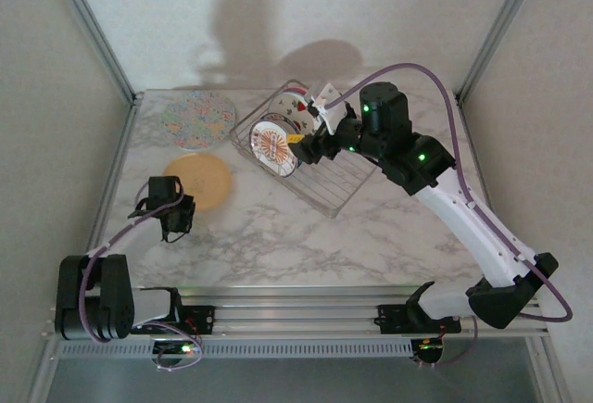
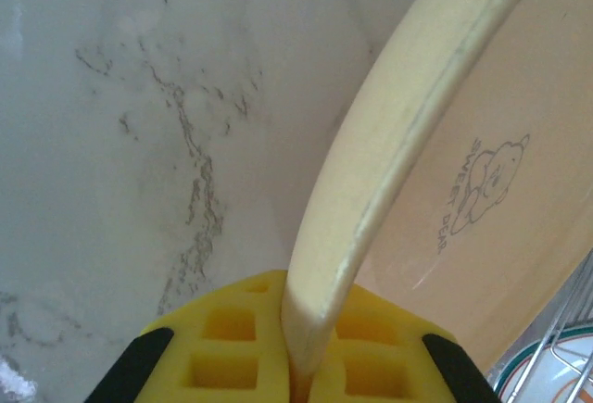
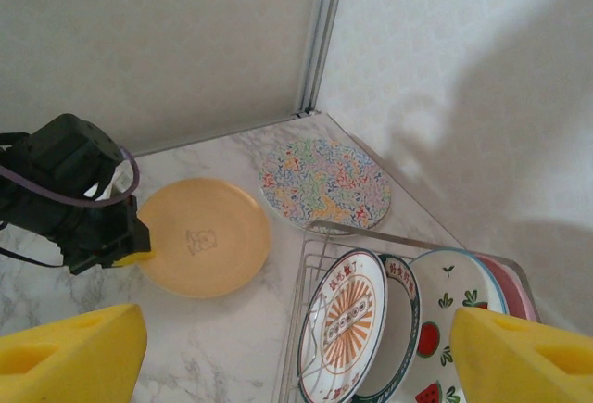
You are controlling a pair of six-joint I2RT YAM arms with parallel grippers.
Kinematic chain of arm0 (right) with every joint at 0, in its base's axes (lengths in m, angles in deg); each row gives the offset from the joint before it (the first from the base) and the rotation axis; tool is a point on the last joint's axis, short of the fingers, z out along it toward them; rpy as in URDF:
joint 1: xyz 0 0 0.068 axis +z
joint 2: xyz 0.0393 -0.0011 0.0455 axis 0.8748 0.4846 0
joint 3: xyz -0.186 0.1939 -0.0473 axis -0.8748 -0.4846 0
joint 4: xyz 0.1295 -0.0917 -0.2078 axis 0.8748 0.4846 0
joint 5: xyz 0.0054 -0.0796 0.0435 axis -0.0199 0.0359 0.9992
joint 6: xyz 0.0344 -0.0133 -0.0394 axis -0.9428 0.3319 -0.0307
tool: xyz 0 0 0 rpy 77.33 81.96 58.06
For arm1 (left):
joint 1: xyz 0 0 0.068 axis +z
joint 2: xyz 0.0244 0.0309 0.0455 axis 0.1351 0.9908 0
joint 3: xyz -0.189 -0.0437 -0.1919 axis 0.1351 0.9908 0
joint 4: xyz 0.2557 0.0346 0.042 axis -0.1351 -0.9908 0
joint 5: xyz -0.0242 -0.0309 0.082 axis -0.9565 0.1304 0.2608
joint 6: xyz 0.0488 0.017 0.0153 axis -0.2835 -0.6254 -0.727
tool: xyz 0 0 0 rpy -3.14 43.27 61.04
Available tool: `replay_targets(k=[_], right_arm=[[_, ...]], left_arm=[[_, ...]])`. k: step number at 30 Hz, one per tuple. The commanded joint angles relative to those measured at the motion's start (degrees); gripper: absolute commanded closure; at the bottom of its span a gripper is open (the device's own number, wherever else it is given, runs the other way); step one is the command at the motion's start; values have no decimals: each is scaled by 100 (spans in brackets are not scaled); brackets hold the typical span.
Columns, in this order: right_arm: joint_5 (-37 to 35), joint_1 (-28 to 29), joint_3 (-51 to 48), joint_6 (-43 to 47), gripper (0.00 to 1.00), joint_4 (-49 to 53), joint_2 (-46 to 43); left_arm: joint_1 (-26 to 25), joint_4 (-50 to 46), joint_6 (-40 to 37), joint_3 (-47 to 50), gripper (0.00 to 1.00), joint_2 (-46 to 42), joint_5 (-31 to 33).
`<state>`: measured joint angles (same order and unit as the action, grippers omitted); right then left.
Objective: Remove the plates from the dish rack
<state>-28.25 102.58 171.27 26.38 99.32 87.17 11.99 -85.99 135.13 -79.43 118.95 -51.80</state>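
Setting the yellow plate (image 1: 199, 181) on the surface (image 1: 306, 236), 9 o'clock of the rack (image 1: 338, 185), rim clamped in the left tool (image 2: 298, 357). The right tool (image 3: 296, 355) is held spread above the racked sunburst plate (image 3: 343, 324); release, then rim grasp, judged next.

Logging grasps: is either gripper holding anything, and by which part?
The left gripper pinches the yellow-orange plate at its rim; the right gripper is open, holding nothing.

Glossy yellow plate (image 3: 204, 236), metal wire rack (image 1: 338, 185)
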Motion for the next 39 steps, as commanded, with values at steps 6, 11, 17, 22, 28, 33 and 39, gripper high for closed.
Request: replay_targets(k=[6, 11, 17, 22, 28, 33, 39], right_arm=[[74, 41, 14, -43, 14, 22, 75], [37, 45, 14, -57, 14, 14, 81], [8, 44, 23, -71, 14, 4, 92], [-71, 43, 6, -80, 14, -21, 72], [-530, 32, 10, -106, 14, -67, 85], [-1283, -169, 229, -288, 15, 43, 330], [-1357, -760, 429, -706, 17, 133, 852]], left_arm=[[52, 464, 67, 91, 90, 330, -141], [52, 444, 67, 87, 81, 343, -183], [51, 254, 40, 87, 56, 208, -179], [51, 29, 66, 87, 39, -53, -118], [-22, -652, 118, -26, 26, -627, 72], [-300, -1334, 419, -394, 21, -1516, 612], [-891, -1646, 216, -1636, 20, -1598, 1166]])
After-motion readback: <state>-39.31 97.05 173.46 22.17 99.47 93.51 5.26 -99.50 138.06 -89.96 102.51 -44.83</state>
